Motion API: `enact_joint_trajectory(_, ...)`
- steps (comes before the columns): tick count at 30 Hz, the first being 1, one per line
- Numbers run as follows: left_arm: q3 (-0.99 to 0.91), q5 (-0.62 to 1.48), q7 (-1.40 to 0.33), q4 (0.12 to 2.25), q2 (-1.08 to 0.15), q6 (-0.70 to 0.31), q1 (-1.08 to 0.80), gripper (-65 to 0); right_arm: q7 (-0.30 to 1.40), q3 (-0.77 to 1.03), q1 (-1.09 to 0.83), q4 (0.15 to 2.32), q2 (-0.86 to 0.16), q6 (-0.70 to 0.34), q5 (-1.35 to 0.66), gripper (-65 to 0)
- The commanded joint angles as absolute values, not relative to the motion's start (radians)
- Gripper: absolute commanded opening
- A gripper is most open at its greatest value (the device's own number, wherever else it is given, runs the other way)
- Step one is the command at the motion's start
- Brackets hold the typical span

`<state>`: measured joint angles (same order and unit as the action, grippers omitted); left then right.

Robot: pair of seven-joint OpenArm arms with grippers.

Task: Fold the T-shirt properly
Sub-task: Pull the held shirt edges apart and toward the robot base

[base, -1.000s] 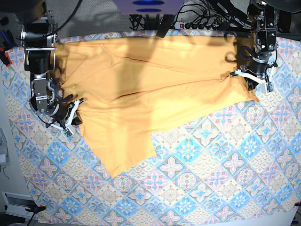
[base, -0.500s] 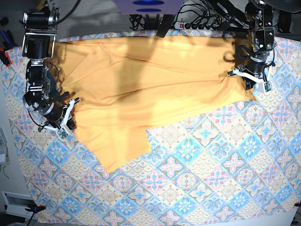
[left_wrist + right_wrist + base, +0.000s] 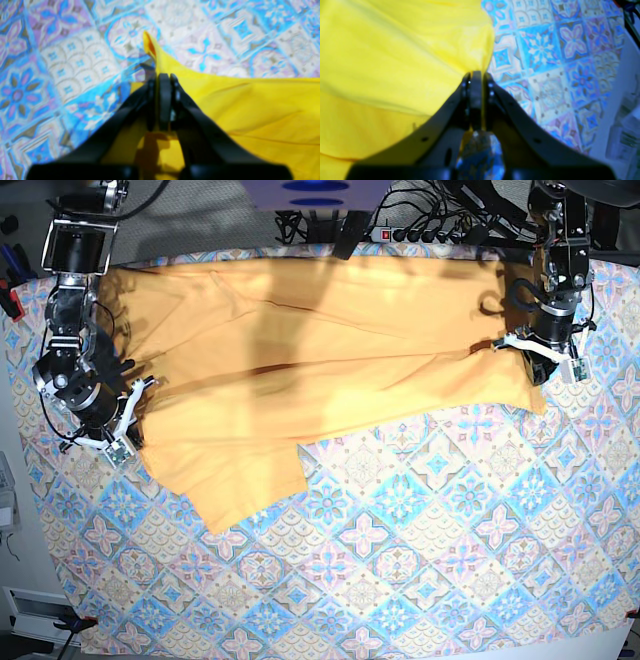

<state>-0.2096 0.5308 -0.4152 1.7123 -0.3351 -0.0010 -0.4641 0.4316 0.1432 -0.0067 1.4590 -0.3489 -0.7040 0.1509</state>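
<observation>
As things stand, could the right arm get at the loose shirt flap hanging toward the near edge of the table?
Probably not yet: the right pincer is shut on the T-shirt's edge. The flap lies bare nearby, nothing covering it.

T-shirt (image 3: 395, 50) blurred, cut off at wrist views' edges.

The base view looks straight down from high above on the whole tablecloth (image 3: 420, 560). Each wrist view sits close behind its own gripper, facing along the fingers toward 12 o'clock (both blurred). All three share the T-shirt (image 3: 300, 370) edges: left gripper (image 3: 163, 82), right gripper (image 3: 476, 80).
</observation>
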Motion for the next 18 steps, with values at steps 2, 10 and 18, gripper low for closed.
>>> enact_joint_trajectory(2,-0.216,0.530,-0.394,1.753,-0.346,-0.004,-0.483,-65.0,0.427,0.156,-0.010,1.518,-0.366,-0.698,0.140,-64.4)
enact_joint_trajectory(10,-0.260,0.530,-0.394,1.824,-0.346,-0.004,-0.544,-65.0,0.433,0.213,-0.101,1.600,-0.366,-0.698,0.140,-64.5)
enact_joint_trajectory(18,-0.280,0.529,-0.392,1.836,-0.348,-0.004,-0.599,-65.0,0.423,0.246,-0.156,1.600,-0.366,-0.698,0.140,-64.5)
